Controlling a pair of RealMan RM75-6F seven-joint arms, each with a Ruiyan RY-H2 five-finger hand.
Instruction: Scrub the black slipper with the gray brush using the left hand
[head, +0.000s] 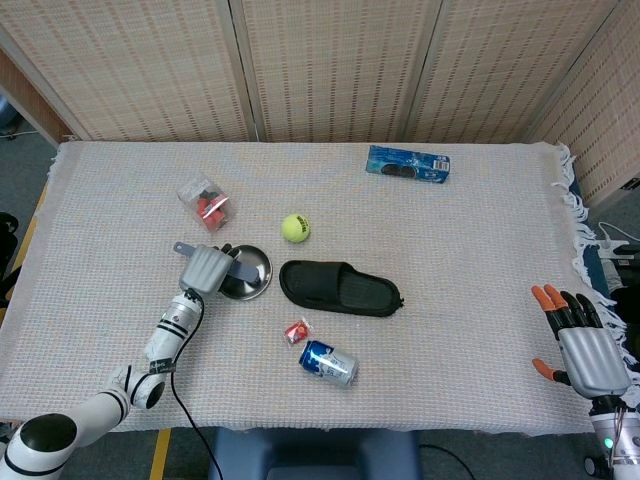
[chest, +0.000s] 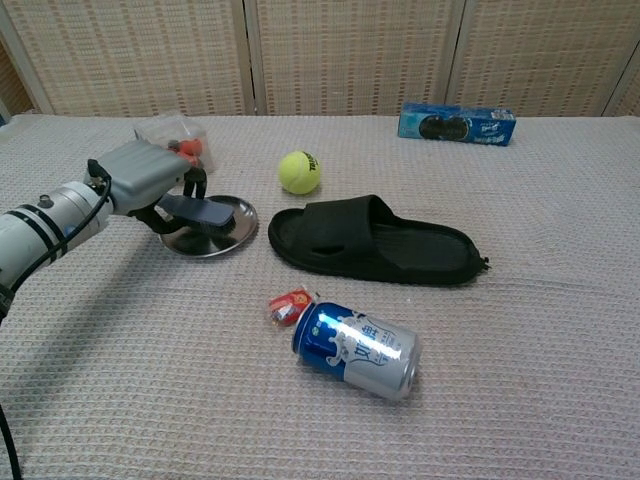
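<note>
The black slipper (head: 340, 288) (chest: 375, 240) lies flat near the table's middle, toe end pointing left. My left hand (head: 205, 268) (chest: 145, 175) grips the handle of the gray brush (head: 236, 266) (chest: 205, 211), whose head hangs just above a round metal plate (head: 256, 277) (chest: 215, 242), left of the slipper and apart from it. At the table's right front corner my right hand (head: 585, 345) shows only in the head view, fingers spread and holding nothing.
A tennis ball (head: 295, 227) (chest: 299, 171) sits behind the slipper. A blue can (head: 328, 362) (chest: 355, 350) and a red wrapper (head: 297, 331) (chest: 288, 303) lie in front of it. A clear box of red items (head: 205, 203) (chest: 165, 132) stands behind my left hand. A blue cookie pack (head: 407, 164) (chest: 457, 123) lies far back.
</note>
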